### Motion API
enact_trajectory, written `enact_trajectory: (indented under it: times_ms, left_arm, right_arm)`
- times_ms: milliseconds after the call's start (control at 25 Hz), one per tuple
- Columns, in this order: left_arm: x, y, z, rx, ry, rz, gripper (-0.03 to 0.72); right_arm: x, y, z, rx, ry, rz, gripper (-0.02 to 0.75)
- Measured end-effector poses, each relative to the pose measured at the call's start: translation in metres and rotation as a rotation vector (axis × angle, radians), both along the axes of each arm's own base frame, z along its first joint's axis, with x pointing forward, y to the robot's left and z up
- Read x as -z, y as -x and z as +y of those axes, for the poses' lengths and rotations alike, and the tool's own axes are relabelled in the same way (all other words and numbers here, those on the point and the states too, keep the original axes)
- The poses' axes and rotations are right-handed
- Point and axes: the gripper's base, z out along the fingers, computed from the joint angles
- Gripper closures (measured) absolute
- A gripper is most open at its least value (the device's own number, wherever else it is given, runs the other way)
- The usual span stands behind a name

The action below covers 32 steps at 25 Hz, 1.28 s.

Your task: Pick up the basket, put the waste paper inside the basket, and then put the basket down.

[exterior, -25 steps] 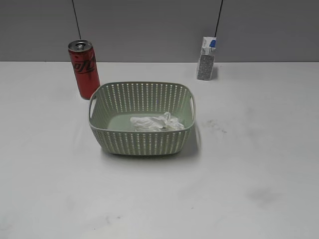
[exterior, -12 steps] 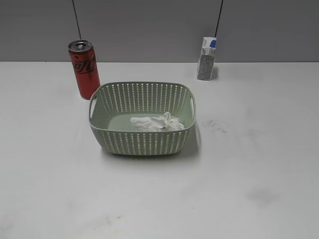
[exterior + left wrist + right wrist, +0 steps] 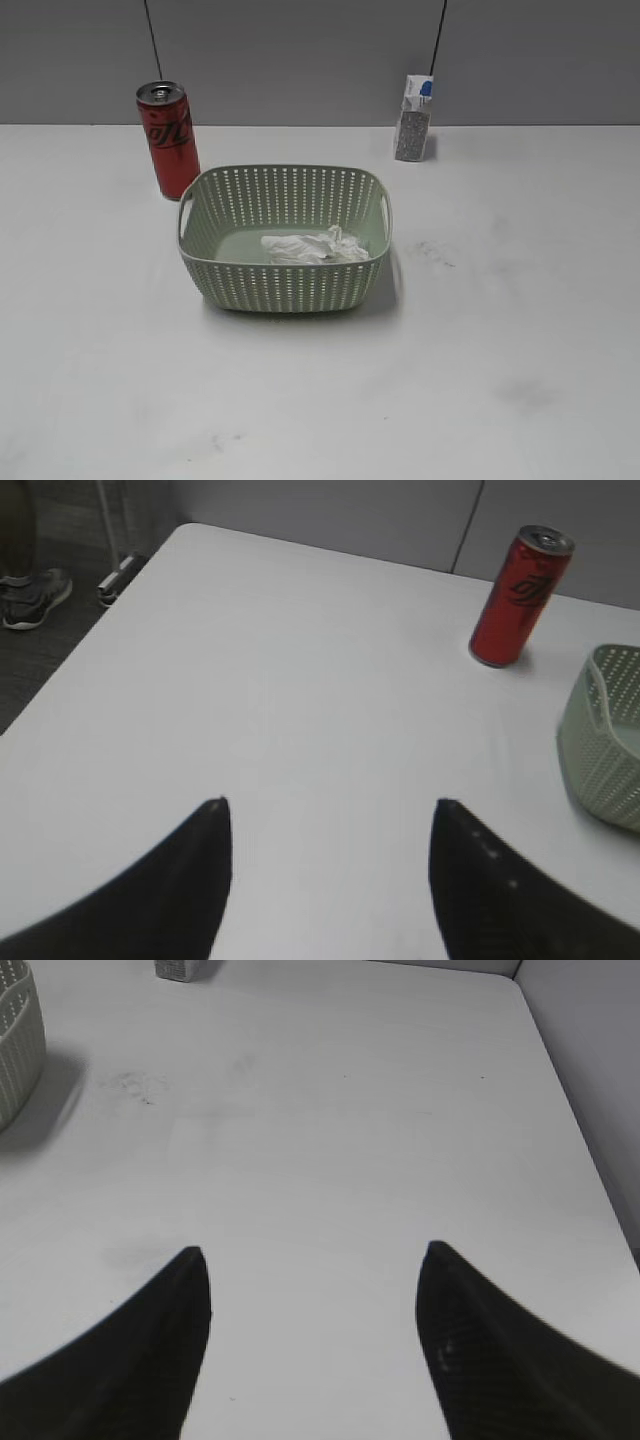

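The basket (image 3: pixel 285 238) is sitting flat on the table (image 3: pixel 520 330) with the waste paper (image 3: pixel 314 246) lying crumpled on its floor; it is looking light but stiff, best taken by a cut-out handle or rim, the paper soft and nearly weightless. The can (image 3: pixel 168 139) is standing just behind its left corner, the carton (image 3: pixel 413 118) well apart, while the left gripper (image 3: pixel 328 825) and right gripper (image 3: pixel 312 1265) are hovering with fingers spread, holding nothing

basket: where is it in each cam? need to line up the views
Exterior: basket stands at centre of the table, waste paper inside it.
Left wrist: only its left end shows, at the right edge.
Right wrist: a sliver of its slotted wall shows at the top-left corner.
Shared landmark: red can, left of the basket in exterior and left wrist; absent from right wrist.
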Motion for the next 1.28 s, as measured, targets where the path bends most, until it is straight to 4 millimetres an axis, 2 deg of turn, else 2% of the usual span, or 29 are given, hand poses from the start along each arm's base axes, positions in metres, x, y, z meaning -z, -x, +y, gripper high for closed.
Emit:
enact_trajectory:
  times_ms: [400, 720, 1280]
  left_arm:
    - [0.0, -0.0001, 0.0012, 0.157, -0.004, 0.0, 0.219]
    - [0.0, 0.0, 0.0011, 0.108, -0.006, 0.0, 0.263]
    - [0.0, -0.0001, 0.0026, 0.078, -0.023, 0.0, 0.292]
  right_arm:
    - [0.0, 0.0, -0.0001, 0.0, 0.001, 0.0, 0.247]
    - [0.0, 0.0, -0.0001, 0.0, 0.001, 0.0, 0.247]
    - [0.0, 0.0, -0.0001, 0.0, 0.001, 0.0, 0.247]
